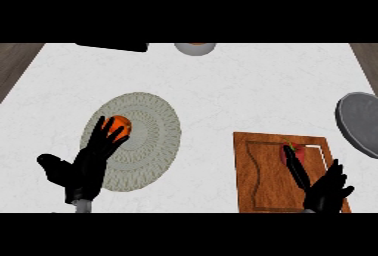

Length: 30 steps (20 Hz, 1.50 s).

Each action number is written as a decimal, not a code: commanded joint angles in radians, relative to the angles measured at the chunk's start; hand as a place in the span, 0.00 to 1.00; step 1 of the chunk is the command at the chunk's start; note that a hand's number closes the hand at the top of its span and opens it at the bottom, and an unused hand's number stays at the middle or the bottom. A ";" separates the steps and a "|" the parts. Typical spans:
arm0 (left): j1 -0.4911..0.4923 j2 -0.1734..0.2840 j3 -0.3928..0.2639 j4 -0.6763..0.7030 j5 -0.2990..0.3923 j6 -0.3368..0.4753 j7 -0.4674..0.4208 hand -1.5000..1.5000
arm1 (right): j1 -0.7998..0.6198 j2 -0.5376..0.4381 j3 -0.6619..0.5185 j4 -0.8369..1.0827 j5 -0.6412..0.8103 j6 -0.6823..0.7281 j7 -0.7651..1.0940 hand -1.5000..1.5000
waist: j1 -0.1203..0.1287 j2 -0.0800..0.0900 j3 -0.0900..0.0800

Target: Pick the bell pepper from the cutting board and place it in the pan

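A wooden cutting board lies at the lower right of the counter. On its right part sits a red bell pepper with a green stem, partly hidden by my right thumb. That hand comes in from the lower edge, its thumb stretched up over the pepper and its fingers to the right of it, straight, not curled round it. The grey pan shows at the right edge, cut off by the frame. My left hand rests open at the lower left, fingers up.
A round pale woven mat lies left of centre with an orange object on it, partly behind my left hand's fingers. A black item and a grey bowl sit at the far edge.
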 commanded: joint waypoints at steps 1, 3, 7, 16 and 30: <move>0.026 0.012 0.000 0.054 -0.005 0.009 0.032 0.50 | -0.035 -0.057 -0.001 0.082 0.043 0.220 0.172 0.00 | -0.013 0.031 0.049; 0.021 0.005 0.011 0.055 0.004 0.009 0.024 0.50 | -0.061 -0.101 0.008 0.047 0.084 0.311 0.250 0.00 | -0.022 0.024 0.050; 0.025 0.014 0.018 0.058 -0.009 0.031 0.043 0.50 | -0.174 -0.117 0.040 -0.049 0.198 0.468 0.469 0.00 | -0.045 0.007 0.057; 0.036 0.004 0.059 0.109 0.024 0.000 0.026 0.50 | -0.354 -0.096 0.065 -0.095 0.313 0.764 0.690 0.00 | -0.078 0.001 0.065; 0.044 -0.035 0.067 0.112 -0.016 0.019 0.017 0.50 | -0.368 -0.081 0.037 -0.014 0.382 0.752 0.488 1.00 | -0.082 0.002 0.067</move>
